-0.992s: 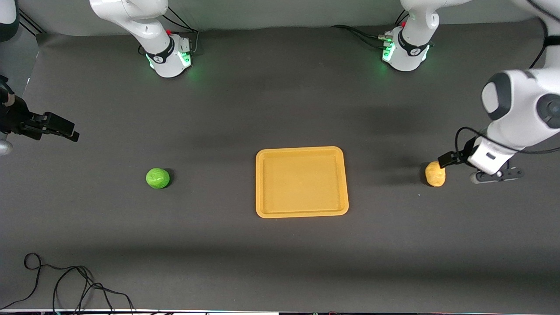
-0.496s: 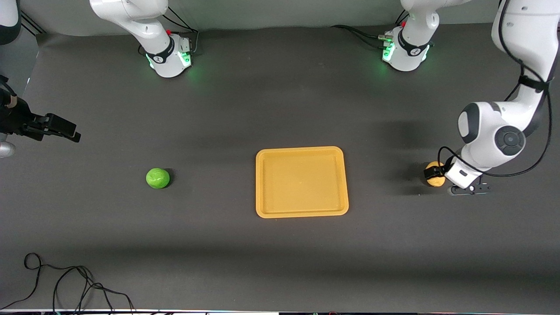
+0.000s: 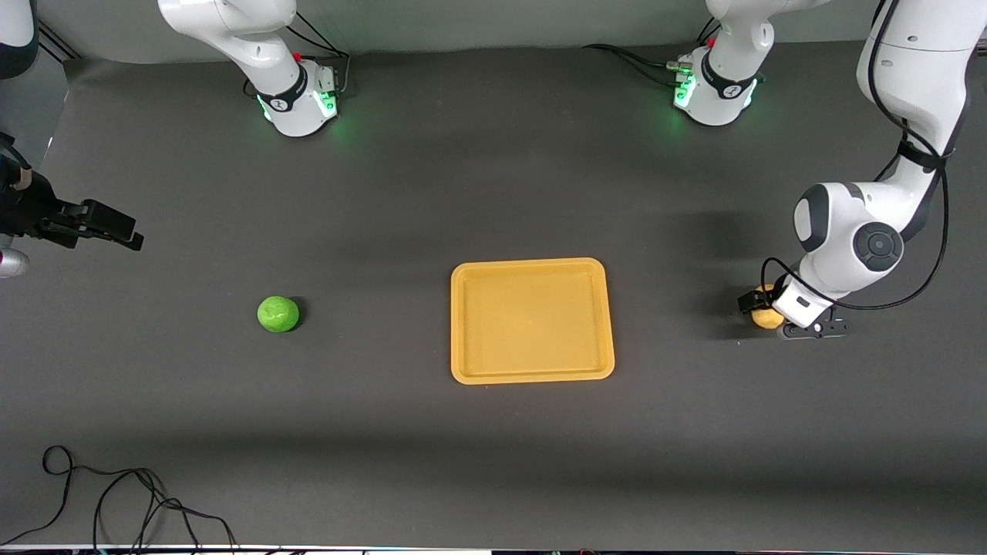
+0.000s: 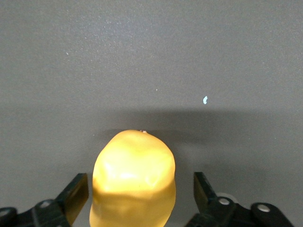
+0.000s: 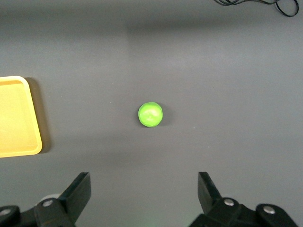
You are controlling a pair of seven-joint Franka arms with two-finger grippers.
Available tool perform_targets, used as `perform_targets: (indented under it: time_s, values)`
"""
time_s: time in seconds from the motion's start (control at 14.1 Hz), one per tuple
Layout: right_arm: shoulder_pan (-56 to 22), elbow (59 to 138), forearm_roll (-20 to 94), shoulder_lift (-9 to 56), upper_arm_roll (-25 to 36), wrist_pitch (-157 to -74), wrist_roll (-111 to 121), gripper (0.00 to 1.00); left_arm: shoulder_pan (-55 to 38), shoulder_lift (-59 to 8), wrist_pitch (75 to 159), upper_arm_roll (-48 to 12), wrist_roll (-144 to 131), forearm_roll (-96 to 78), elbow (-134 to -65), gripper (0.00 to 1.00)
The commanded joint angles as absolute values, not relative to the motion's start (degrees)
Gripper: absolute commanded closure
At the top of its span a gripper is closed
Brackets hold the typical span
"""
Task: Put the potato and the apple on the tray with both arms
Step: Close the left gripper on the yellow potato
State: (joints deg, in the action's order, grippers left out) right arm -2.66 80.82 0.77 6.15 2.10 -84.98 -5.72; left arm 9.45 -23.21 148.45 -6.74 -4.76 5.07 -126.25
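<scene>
Dark matting surrounds the potato (image 4: 133, 177), flanked by the left gripper's (image 4: 141, 194) spread fingers (image 4: 75, 193); they should close centred, gently. Right gripper (image 5: 144, 194) waits wide, high over the apple (image 5: 150, 114).

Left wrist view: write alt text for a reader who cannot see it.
The yellow-tan potato sits on the dark grey table between the open fingers of the left gripper, with a gap on each side. A small white speck lies on the table nearby.

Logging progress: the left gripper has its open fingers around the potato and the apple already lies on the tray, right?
Not quite. The apple lies on the table, apart from the tray, toward the right arm's end, as the front view shows. The left gripper does have open fingers around the potato.
</scene>
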Motion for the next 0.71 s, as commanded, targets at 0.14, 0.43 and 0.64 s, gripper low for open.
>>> perform_targets:
  time_s: [0.14,0.43,0.64]
  values:
    - [-3.16,80.16,-0.61,6.24,2.29,-84.29,-5.36,0.00,9.58,-21.80,148.63,-6.59,-4.66,5.71,-127.27,0.49]
    - [-3.16,81.21,-0.62,6.07,2.20,-84.46,-5.27,0.00,9.49,-17.86,141.54,-6.68,-5.01,5.71,-124.47,0.57]
    - [-3.08,82.17,-0.53,6.07,2.28,-85.07,-5.27,0.00,9.41,-11.36,127.31,-7.12,-5.10,4.58,-119.99,0.57]
